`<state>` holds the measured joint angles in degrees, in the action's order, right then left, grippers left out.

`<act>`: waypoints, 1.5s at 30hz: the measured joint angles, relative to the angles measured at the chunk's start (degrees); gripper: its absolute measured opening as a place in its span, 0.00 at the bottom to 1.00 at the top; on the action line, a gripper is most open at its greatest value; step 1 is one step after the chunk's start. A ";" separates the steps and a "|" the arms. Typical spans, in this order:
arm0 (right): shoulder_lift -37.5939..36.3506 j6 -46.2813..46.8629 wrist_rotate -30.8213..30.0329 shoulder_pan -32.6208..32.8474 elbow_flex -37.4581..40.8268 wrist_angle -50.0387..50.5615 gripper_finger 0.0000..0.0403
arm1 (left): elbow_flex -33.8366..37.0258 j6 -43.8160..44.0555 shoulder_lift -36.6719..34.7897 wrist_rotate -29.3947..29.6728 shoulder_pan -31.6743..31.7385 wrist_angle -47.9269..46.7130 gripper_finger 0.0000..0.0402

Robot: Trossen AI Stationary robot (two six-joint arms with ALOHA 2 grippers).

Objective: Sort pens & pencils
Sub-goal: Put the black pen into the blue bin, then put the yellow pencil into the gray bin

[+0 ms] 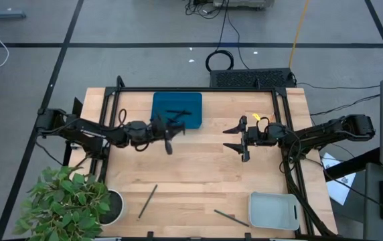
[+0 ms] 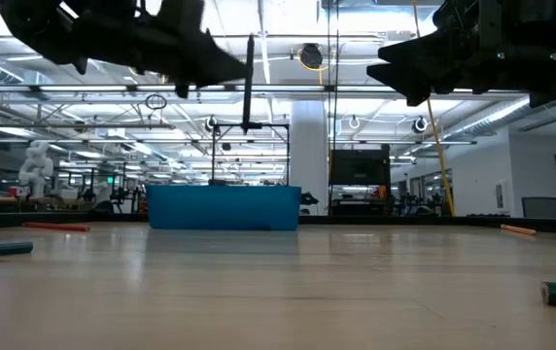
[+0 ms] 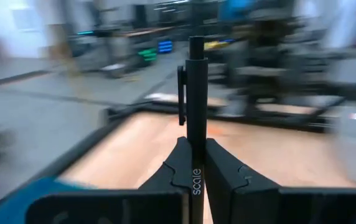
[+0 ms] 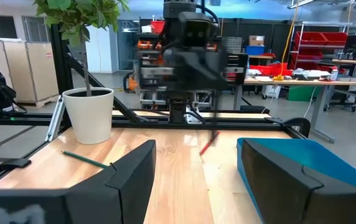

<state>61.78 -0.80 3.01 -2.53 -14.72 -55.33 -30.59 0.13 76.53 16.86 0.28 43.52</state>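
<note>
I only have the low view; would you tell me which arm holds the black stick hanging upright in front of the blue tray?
Observer: The left gripper does; its wrist view shows a black pen with a clip, clamped between its fingers.
Operator: Thank you. Is it above the tray?
Observer: Not yet. From above, it hangs just off the near edge of the blue tray, where dark pens already lie.
Operator: And the right arm?
Observer: The right gripper hovers open over mid-table, holding nothing.
</note>
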 joint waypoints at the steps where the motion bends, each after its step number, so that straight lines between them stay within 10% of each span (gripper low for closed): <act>1: 0.01 -0.10 0.00 -0.01 0.00 -0.02 0.56 | 0.00 -0.01 0.00 2.73 0.49 -0.58 0.04; 20: 0.02 -1.38 -0.22 -0.01 0.00 0.00 0.56 | -4.66 3.42 10.30 11.25 15.88 -19.00 0.05; 39: 0.00 0.22 -0.40 -0.01 0.02 -0.01 0.56 | -4.61 3.35 7.12 8.37 14.03 -18.53 0.55; 45: -3.37 7.08 -22.89 0.01 -0.78 7.24 0.56 | -4.66 1.99 -2.18 4.45 8.85 -18.25 0.56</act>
<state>58.41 6.28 -19.88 -2.52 -15.50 -48.09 -35.24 2.12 74.35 21.31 9.13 25.26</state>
